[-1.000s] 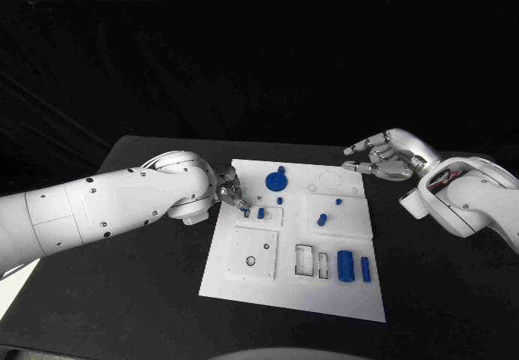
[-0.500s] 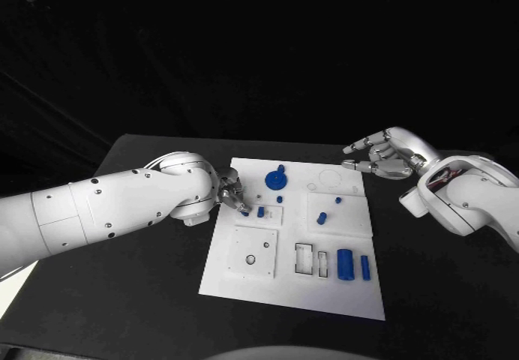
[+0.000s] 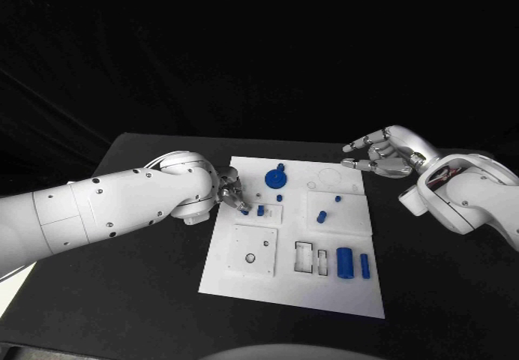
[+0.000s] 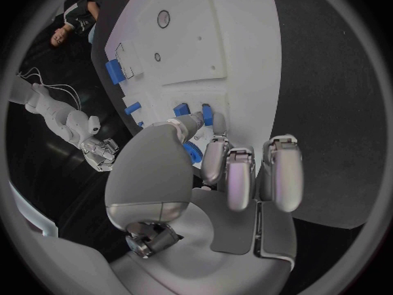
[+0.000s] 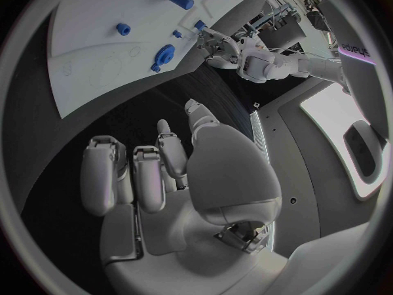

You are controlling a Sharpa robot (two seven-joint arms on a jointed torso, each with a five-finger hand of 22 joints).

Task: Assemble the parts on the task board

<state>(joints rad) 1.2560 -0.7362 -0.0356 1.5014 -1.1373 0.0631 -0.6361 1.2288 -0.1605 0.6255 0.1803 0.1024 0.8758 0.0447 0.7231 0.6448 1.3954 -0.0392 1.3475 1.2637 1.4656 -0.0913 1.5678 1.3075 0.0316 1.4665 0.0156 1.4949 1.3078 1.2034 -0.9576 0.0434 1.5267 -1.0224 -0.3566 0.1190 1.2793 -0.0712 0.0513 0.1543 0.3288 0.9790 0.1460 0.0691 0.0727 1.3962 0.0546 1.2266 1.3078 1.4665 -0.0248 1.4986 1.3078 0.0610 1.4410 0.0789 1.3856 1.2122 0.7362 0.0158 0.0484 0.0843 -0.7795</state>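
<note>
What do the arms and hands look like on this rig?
Both arms are glossy white shells with small dark screw dots. The left hand and right hand are silver metal with pale grey finger pads. Red and dark cables show at the right wrist.

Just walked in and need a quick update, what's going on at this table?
A two-armed robot is assembling small blue parts on a white task board. Its left hand works at a small blue piece near the board's left edge. Its right hand hovers off the far right corner, holding nothing.
</note>
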